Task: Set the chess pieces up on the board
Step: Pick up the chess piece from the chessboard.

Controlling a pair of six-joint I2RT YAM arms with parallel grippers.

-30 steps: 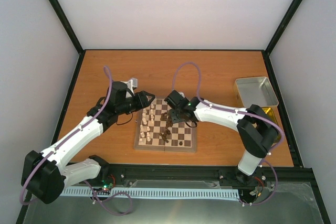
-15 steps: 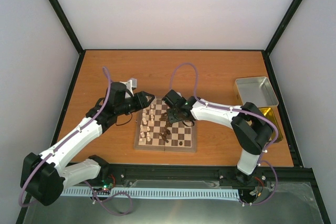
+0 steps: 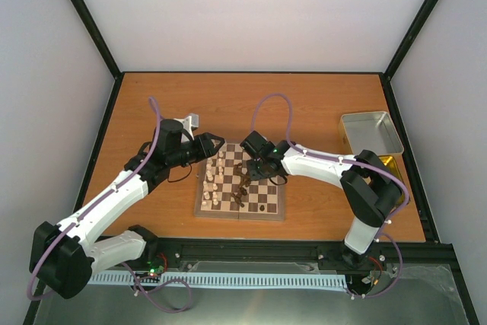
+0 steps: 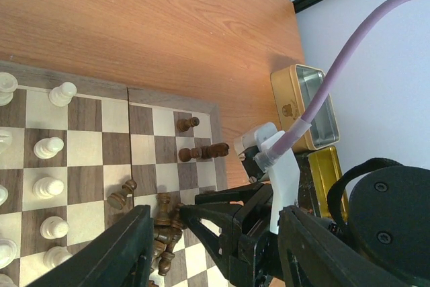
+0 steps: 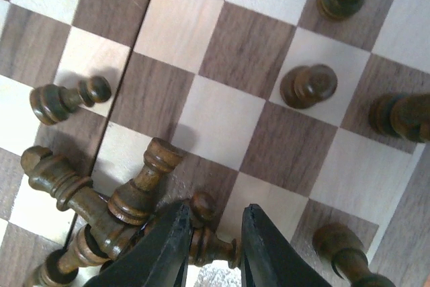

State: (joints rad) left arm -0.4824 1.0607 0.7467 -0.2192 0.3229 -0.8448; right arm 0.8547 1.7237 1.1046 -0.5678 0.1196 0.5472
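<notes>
The board [image 3: 240, 216] lies between my arms, its squares filling the right wrist view [image 5: 222, 119]. Dark chess pieces [image 3: 242, 190] lie heaped near its seam [image 5: 87, 199], and a few stand or lie on squares further right [image 5: 308, 85]. My right gripper [image 3: 247, 180] is low over the heap's edge. Its fingers [image 5: 216, 212] are closing on one dark piece [image 5: 208, 233] lying crosswise between them. My left gripper [image 3: 215, 144] hovers at the board's far left edge. It is open with nothing held [image 4: 215, 213].
Cream-white chessmen [image 3: 217, 176] stand in rows on the board's left half [image 4: 50, 146]. A silver tin [image 3: 371, 133] and a gold tin [image 3: 389, 164] sit at the table's right. Black frame posts border the table.
My right gripper's fingers have narrowed around the dark piece at the heap's edge, and the right arm has shifted slightly. The left arm has stayed still.
</notes>
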